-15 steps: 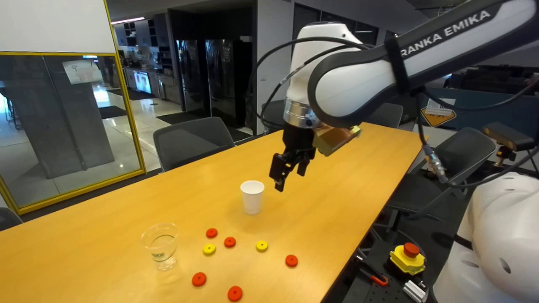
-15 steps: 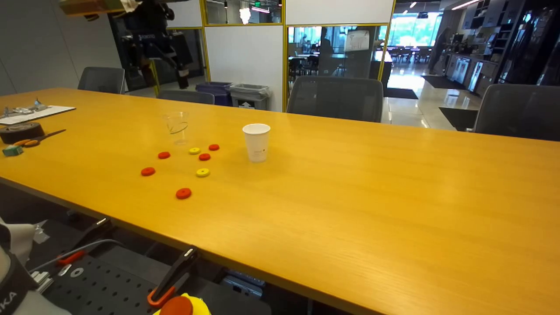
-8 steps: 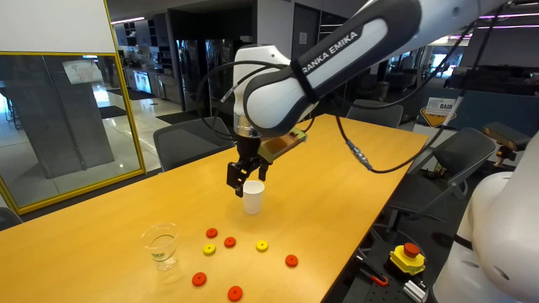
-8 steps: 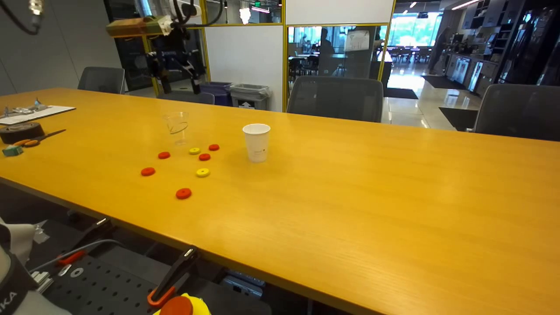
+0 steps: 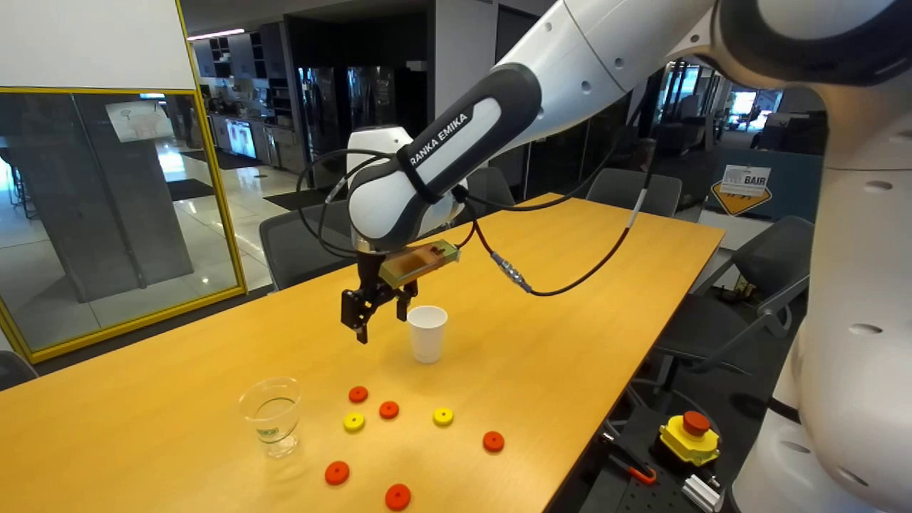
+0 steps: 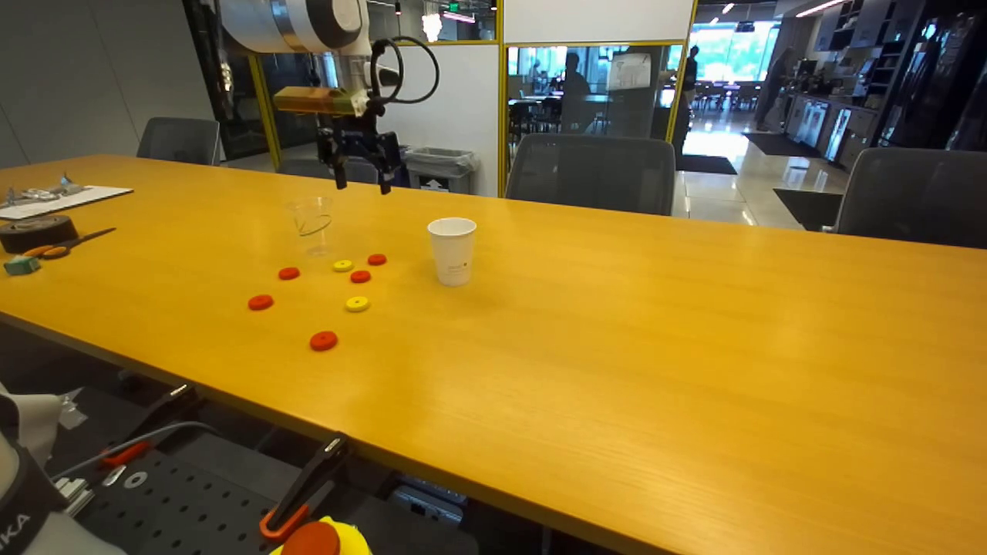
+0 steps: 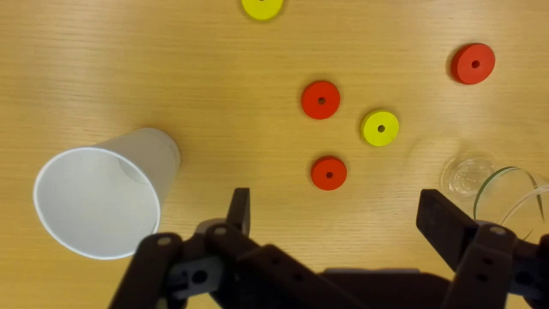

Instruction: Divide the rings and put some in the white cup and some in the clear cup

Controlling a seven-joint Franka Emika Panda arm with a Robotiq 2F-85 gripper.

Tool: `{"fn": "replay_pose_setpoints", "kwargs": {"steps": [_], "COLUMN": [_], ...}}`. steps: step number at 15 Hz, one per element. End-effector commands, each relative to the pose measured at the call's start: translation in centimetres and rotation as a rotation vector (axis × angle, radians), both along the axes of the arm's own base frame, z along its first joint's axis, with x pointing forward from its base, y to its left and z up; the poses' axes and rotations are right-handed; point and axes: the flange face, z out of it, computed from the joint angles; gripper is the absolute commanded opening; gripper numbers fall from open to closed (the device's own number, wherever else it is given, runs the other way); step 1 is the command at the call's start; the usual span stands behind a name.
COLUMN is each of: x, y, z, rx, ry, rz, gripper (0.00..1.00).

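Several flat red and yellow rings lie spread on the table, including a red ring (image 5: pixel 358 394), a yellow ring (image 5: pixel 443 416) and a front red ring (image 6: pixel 324 341). The white cup (image 5: pixel 427 336) stands upright; the wrist view shows its wall (image 7: pixel 159 156), and the visible inside looks empty. The clear cup (image 5: pixel 271 420) stands upright beyond the rings and is partly behind a finger in the wrist view (image 7: pixel 467 174). My gripper (image 5: pixel 382 325) is open and empty, in the air above the table between the cups. A red ring (image 7: pixel 329 173) shows just ahead of the gap between the fingertips (image 7: pixel 334 199).
A roll of dark tape (image 6: pixel 38 233), scissors (image 6: pixel 69 243), a small green box (image 6: pixel 22 265) and a white board with items (image 6: pixel 62 202) lie at the table's far left in an exterior view. Chairs (image 6: pixel 592 173) line the table. A yellow-red stop button (image 5: pixel 689 438) sits beside the base.
My arm has swung across the table, past the white cup and toward the clear cup's side, and the gripper has come lower. The gripper stays open. Rings and cups have not moved.
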Motion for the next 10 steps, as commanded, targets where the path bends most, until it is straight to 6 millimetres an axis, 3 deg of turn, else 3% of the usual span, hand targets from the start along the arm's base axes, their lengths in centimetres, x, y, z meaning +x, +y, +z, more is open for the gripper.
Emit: {"fn": "replay_pose_setpoints", "kwargs": {"steps": [1,10], "x": [2.7,3.7], "y": [1.3,3.6], "z": [-2.3,-8.4], "rx": [0.040,0.073], "ry": [-0.015,-0.073], "rz": [-0.012,-0.091], "gripper": [1.00,1.00]}}
